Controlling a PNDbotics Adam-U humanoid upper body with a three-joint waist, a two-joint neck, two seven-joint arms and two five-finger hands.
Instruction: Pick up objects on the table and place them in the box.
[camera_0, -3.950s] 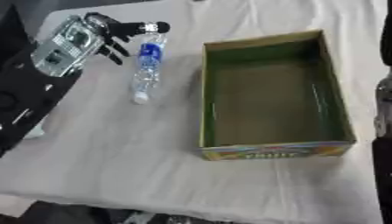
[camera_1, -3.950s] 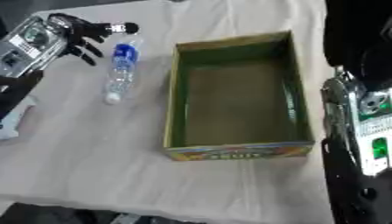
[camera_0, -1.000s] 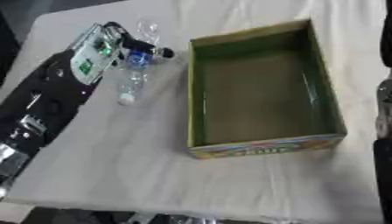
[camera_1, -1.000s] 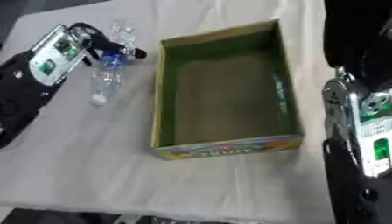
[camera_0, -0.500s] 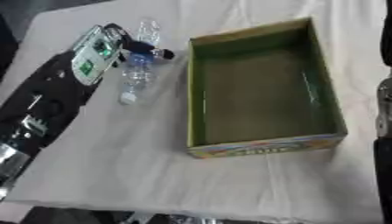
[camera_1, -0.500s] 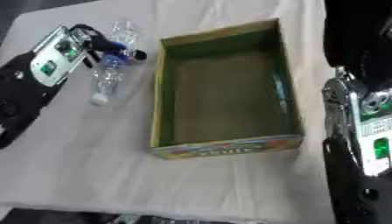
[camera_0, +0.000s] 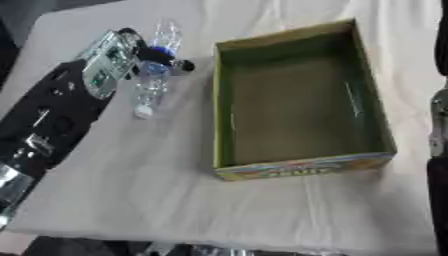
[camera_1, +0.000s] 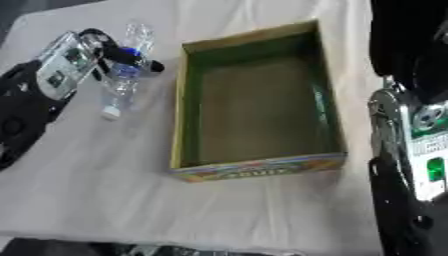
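Reaching across a cloth-covered tabletop, the robot's left hand curls its dark fingers over a clear plastic bottle, which lies on its side just left of the box with its white cap toward the robot. The bottle rests on the cloth, not yet lifted, so the job appears barely begun: the green-lined cardboard box sits open and looks bare inside, and this 1 bottle is the only loose item in sight. Between bottle and box stands only the box's near wall, which the bottle must clear. At the right edge, the right hand hangs beside the box; whether its fingers are spread or curled cannot be told.
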